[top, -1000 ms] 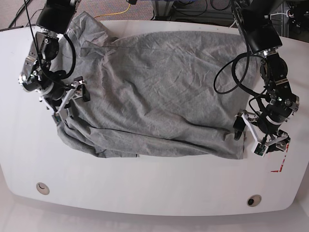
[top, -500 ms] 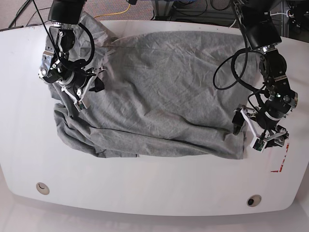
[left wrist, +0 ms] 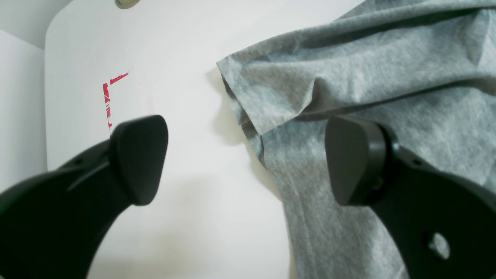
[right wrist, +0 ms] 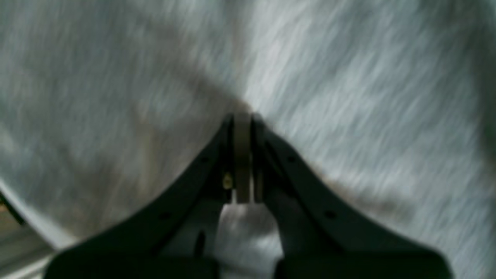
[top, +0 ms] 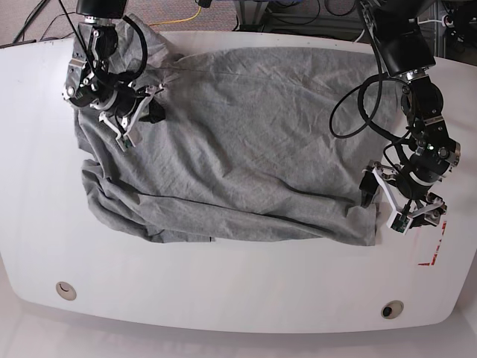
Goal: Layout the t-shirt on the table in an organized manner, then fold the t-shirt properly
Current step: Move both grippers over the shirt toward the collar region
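While my right tool (top: 128, 119), pinching the shirt (top: 246, 142), is hauling fabric up the desk (top: 223, 291), my left tool (top: 399, 200) is hovering spread, layout unfinished.

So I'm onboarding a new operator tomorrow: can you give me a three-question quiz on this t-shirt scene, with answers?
1. True or false: the left gripper is clamped on fabric.
2. Which gripper has the t-shirt pinched?
A. left
B. right
C. neither
3. Fill in: the red mark on the table lies beside the ______ gripper.

Key
1. False. In the left wrist view its fingers stand wide apart over the shirt's edge.
2. B. In the right wrist view the right gripper is closed with cloth bunched at its tip.
3. left.
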Robot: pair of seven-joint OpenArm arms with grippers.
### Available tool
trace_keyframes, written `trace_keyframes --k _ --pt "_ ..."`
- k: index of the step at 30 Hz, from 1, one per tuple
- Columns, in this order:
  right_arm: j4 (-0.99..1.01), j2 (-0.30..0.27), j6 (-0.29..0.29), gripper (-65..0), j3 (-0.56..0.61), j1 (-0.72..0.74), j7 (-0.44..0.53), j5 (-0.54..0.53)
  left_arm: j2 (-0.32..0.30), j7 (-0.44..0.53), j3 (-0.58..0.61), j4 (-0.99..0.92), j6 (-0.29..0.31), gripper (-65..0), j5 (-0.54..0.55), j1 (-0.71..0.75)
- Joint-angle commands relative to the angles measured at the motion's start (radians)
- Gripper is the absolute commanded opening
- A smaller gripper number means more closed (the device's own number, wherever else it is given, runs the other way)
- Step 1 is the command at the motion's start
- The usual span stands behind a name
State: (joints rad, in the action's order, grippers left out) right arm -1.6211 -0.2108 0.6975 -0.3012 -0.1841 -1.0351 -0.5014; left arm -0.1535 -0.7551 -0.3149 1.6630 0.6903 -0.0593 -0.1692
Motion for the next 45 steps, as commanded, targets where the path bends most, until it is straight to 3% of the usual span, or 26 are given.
trace_keyframes --k 1,9,21,27,36,40,45 --pt "-0.057 -0.008 0.001 -65.0 0.000 -0.051 -0.035 0.019 -0.008 0.024 -0.002 0.016 -0.002 -3.8 0.011 -0.022" --pt "-0.147 -0.003 0.001 -65.0 0.000 -0.145 -0.080 0.020 -0.010 0.024 -0.002 0.016 -0.002 -3.8 0.011 -0.022" --pt "-0.258 -0.012 0.001 -65.0 -0.003 -0.170 -0.084 0.014 -0.011 0.024 -0.002 0.016 -0.001 -3.8 0.011 -0.023" --pt "-0.344 -0.028 0.001 -64.8 -0.003 -0.082 -0.086 0.016 -0.005 0.024 0.001 0.018 0.001 -3.8 0.011 -0.023" --pt "-0.262 -0.046 0.001 -64.8 -0.003 0.111 -0.095 0.023 0.033 0.033 0.098 0.029 0.008 -3.9 0.011 0.018" --pt "-0.166 -0.065 0.001 -64.8 -0.003 0.199 -0.077 0.039 0.042 0.107 0.161 0.039 0.008 -3.9 0.005 0.046" --pt "-0.057 -0.074 0.001 -64.8 0.000 0.269 0.008 0.136 0.067 0.194 0.191 0.029 0.008 -3.9 0.003 0.084"
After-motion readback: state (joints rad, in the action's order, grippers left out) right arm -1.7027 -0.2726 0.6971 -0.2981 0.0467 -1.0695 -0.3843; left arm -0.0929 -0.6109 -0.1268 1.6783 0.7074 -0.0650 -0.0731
